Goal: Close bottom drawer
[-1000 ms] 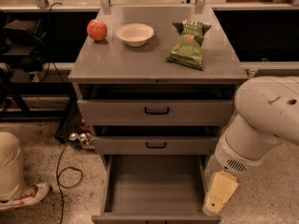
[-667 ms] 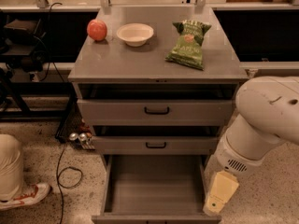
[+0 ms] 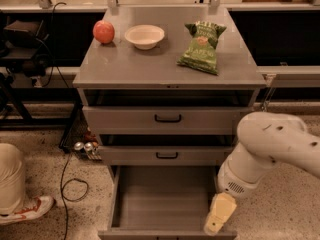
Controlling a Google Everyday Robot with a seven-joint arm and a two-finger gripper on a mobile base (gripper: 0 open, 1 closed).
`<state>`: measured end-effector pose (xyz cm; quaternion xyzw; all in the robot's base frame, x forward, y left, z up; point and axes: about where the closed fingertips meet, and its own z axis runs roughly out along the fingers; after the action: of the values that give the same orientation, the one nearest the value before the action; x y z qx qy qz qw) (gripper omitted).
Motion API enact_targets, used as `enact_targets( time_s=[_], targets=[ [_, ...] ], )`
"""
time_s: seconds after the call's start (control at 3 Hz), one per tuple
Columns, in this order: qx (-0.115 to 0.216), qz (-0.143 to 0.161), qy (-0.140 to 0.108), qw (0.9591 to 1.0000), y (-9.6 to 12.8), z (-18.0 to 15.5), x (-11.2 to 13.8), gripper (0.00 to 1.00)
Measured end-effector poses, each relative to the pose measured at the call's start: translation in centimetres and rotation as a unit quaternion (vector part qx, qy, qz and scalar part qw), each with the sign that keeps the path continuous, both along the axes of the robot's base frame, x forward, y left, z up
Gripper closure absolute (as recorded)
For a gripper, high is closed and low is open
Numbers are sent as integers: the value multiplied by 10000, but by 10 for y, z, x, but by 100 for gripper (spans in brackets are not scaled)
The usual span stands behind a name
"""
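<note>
Sitting pulled way out toward the near edge of the view, the bottom drawer (image 3: 161, 200) is the lowest of the three in this grey metal cabinet (image 3: 85, 81), and you can look straight down onto its bare grey floor and side walls. Its front edge is right at the bottom of the frame, so the handle isn't visible. The gripper (image 3: 219, 215), a cream-coloured piece on the end of the fat white arm (image 3: 272, 146), hangs over the drawer's near right corner, just by the right wall, pointing down. Honestly can't tell if it's open or closed from this angle, and whether it touches the drawer isn't clear either. Just above, the middle drawer (image 3: 145, 155) and the taller top drawer (image 3: 130, 119) each have a small black handle and a dark gap over their fronts. On the cabinet's top there's a red apple (image 3: 103, 32) at the far left, a white bowl (image 3: 144, 36) right beside it, and a green chip bag (image 3: 201, 48) off to the right. Down on the speckled floor to the left are a couple of cans (image 3: 84, 147), a loose black cable (image 3: 66, 184), and somebody's leg (image 3: 10, 176) with a white and red shoe (image 3: 27, 211).
</note>
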<state>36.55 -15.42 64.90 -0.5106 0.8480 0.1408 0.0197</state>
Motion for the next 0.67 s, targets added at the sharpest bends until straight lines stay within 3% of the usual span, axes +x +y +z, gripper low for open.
enact_targets(
  time_s=[0.67],
  targets=[
    [468, -422, 348, 9974, 15, -123, 10, 0]
  ],
)
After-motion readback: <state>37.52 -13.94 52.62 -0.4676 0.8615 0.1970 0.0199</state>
